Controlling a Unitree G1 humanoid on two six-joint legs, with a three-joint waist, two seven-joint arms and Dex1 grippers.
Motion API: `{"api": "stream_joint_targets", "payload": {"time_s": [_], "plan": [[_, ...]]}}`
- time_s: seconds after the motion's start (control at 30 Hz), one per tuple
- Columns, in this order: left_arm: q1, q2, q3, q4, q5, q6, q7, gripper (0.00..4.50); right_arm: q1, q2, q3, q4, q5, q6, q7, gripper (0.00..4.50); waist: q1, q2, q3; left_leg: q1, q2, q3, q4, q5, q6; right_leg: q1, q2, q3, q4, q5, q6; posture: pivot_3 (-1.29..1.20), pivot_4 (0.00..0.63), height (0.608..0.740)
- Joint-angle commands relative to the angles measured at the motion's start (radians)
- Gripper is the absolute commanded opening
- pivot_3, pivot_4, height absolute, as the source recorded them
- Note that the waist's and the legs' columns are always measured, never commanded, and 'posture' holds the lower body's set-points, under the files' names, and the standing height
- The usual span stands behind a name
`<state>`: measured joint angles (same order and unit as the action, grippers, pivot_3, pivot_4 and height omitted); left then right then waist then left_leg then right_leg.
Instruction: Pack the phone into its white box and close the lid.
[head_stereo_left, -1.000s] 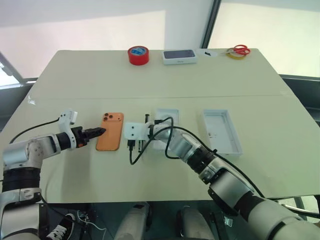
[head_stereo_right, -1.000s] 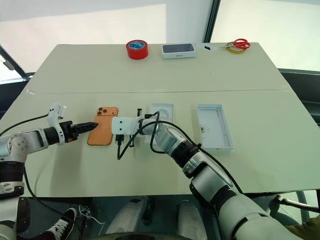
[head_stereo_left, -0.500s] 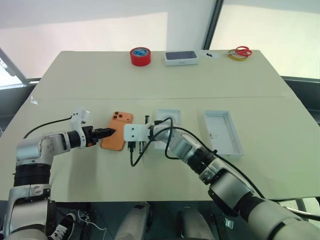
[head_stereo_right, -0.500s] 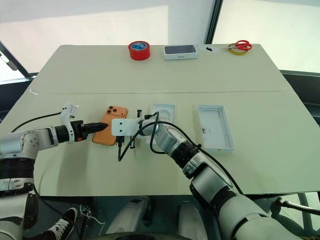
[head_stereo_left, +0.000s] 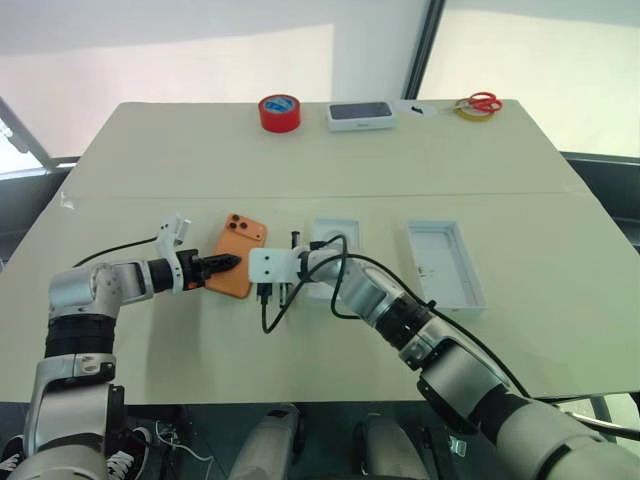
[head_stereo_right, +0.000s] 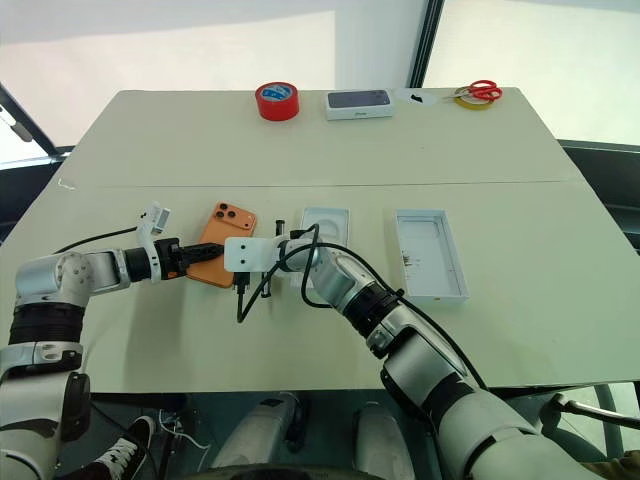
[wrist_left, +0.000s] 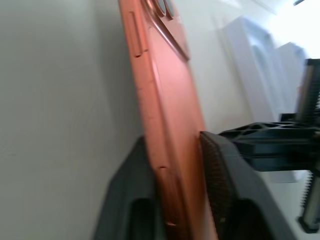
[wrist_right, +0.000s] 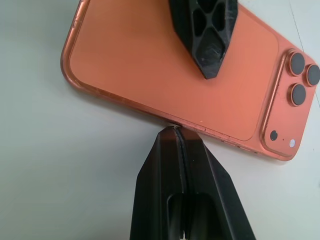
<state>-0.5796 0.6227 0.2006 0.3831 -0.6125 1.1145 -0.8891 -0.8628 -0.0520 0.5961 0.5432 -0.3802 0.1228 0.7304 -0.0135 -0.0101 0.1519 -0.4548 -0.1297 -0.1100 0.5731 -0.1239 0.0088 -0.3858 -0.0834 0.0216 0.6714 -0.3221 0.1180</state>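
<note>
While I watched from the head camera, the left gripper (head_stereo_left: 228, 263) was closing on the phone (head_stereo_left: 240, 256), with one finger (wrist_left: 135, 200) under the slab and the other over its orange back, at the end away from the lenses. The phone lay with its back up on the worktop (head_stereo_left: 320, 160), turned a little so that the camera cluster (wrist_right: 300, 77) pointed toward about 12 o'clock, and it looked slightly lifted at the end between the fingers, but I could not tell this for sure.

The right gripper (wrist_right: 176, 131) had its fingers pressed together with nothing between them. Its tips stood just at the long edge of the phone, on the 3 o'clock side; whether they touched the edge I could not decide.

The white box (head_stereo_left: 334, 248) rested at 3 o'clock from the phone, partly behind the right wrist and its black cable (head_stereo_left: 300, 290). The lid (head_stereo_left: 445, 265) lay farther toward 3 o'clock, well apart from the phone, with its plain white inside facing up.

At the far edge of the worktop, toward 12 o'clock, I saw a red tape roll (head_stereo_left: 278, 111), a white box with a dark phone picture (head_stereo_left: 360, 115), and scissors with red handles (head_stereo_left: 478, 102) lying on a yellowish ring.
</note>
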Motion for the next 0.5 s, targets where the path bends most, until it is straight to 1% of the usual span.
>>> {"api": "stream_joint_targets", "payload": {"time_s": [0.03,0.1,0.17,0.2,0.27,0.33,0.37,0.43,0.5], "plan": [[0.018,-0.022,0.003,0.042,0.018,0.015,0.049,0.04,-0.001,0.009,-0.01,-0.034,0.0,-0.013,-0.009,0.0,-0.004,0.0,0.0,0.004,0.0,0.0,-0.001,0.0,0.0,0.003,0.0,0.0,0.0,0.0,0.0,0.0,0.15,0.74],[0.015,-0.036,0.045,0.064,-0.011,0.036,0.056,0.04,0.002,0.005,-0.016,-0.039,0.001,-0.023,-0.018,0.0,-0.005,0.0,0.0,0.013,0.0,0.0,-0.006,-0.002,0.003,0.009,-0.001,0.001,-0.002,0.0,0.0,0.0,0.15,0.74],[0.015,-0.043,0.087,0.071,-0.036,0.049,0.06,0.04,0.009,0.002,-0.04,-0.057,0.019,-0.039,-0.034,0.0,-0.004,0.0,-0.001,0.015,0.001,-0.001,-0.011,-0.001,0.001,0.009,-0.002,0.001,-0.003,0.0,0.0,0.0,0.15,0.74],[0.013,-0.045,0.109,0.076,-0.047,0.066,0.069,0.04,0.015,0.005,-0.06,-0.074,0.045,-0.032,-0.025,0.0,-0.004,0.0,-0.001,0.014,0.001,-0.002,-0.012,0.0,0.001,0.009,-0.002,0.0,-0.003,0.0,0.0,0.0,0.15,0.74],[0.017,-0.057,0.166,0.084,-0.055,0.038,0.111,0.04,0.04,0.006,-0.143,-0.156,0.182,0.02,0.073,0.0,-0.004,-0.001,0.0,0.014,0.001,-0.002,-0.012,0.0,0.001,0.008,-0.002,0.0,-0.003,0.0,-0.001,0.0,0.15,0.74],[0.013,-0.078,0.237,0.094,-0.09,0.054,0.152,0.0,0.061,-0.005,-0.19,-0.23,0.277,0.067,0.156,0.56,-0.004,-0.001,0.0,0.014,0.001,-0.002,-0.012,0.0,0.001,0.008,-0.002,0.0,-0.004,0.0,-0.001,0.0,0.15,0.74],[0.03,-0.092,0.262,0.053,-0.118,0.065,0.157,0.0,0.073,-0.023,-0.209,-0.276,0.323,0.091,0.201,0.85,-0.005,-0.001,0.0,0.014,0.001,-0.002,-0.012,0.0,0.001,0.009,-0.002,0.0,-0.004,0.0,-0.001,0.0,0.15,0.74],[0.075,-0.133,0.313,-0.048,-0.174,0.091,0.193,0.0,0.11,-0.094,-0.221,-0.37,0.367,0.092,0.279,1.82,-0.006,-0.001,0.0,0.014,0.001,-0.002,-0.012,0.0,0.001,0.009,-0.002,0.0,-0.004,0.0,0.0,0.0,0.15,0.74],[0.118,-0.163,0.337,-0.141,-0.22,0.12,0.215,0.0,0.157,-0.183,-0.211,-0.454,0.377,0.046,0.342,2.84,-0.002,-0.001,0.0,0.013,0.001,-0.002,-0.012,-0.001,0.001,0.009,-0.003,0.0,-0.005,0.0,0.0,0.0,0.15,0.74]]}}
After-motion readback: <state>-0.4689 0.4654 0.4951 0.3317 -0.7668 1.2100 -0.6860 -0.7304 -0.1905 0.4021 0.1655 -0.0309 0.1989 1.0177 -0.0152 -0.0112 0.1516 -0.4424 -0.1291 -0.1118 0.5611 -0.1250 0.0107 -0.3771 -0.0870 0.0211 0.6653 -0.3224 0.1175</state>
